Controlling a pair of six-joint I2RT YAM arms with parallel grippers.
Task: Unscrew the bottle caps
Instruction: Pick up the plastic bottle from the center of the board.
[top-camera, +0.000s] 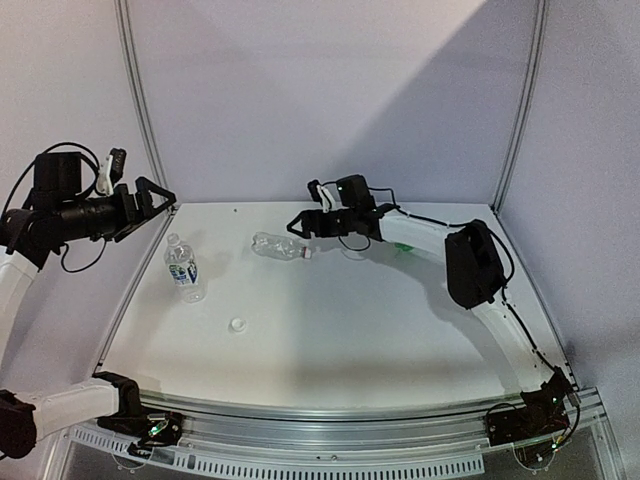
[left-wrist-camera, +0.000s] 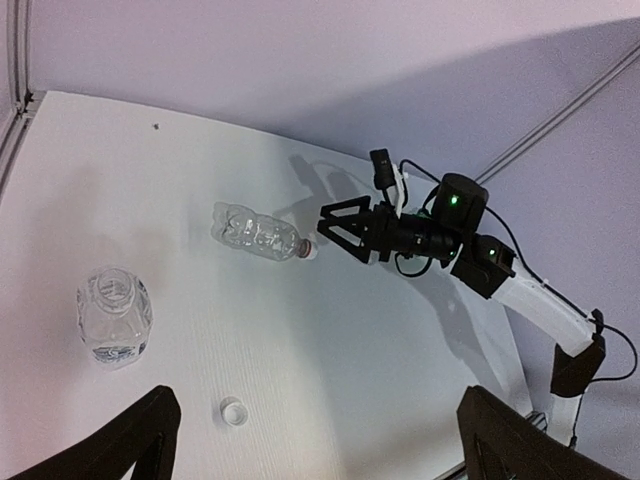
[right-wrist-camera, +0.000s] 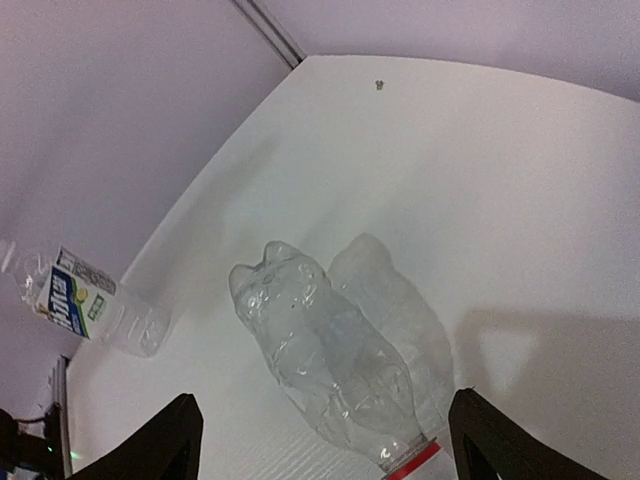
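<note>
A clear unlabelled bottle (top-camera: 276, 245) lies on its side at the back of the table, its white cap (top-camera: 308, 252) pointing right. My right gripper (top-camera: 298, 226) hovers just beyond that cap end, open. In the right wrist view the bottle (right-wrist-camera: 325, 350) lies between the spread fingers (right-wrist-camera: 178, 432), touching neither, and a red neck ring (right-wrist-camera: 412, 460) shows at the frame's bottom. The labelled bottle (top-camera: 183, 268) stands at the left with an open neck (left-wrist-camera: 112, 288). A loose white cap (top-camera: 238, 324) lies in front of it. My left gripper (top-camera: 152, 196) is raised at the far left, open and empty.
A patch of green (top-camera: 403, 247) shows behind the right arm, mostly hidden. Enclosure walls and posts (top-camera: 137, 100) close in the table's back and sides. The right arm (top-camera: 470, 262) stretches across the right half of the table.
</note>
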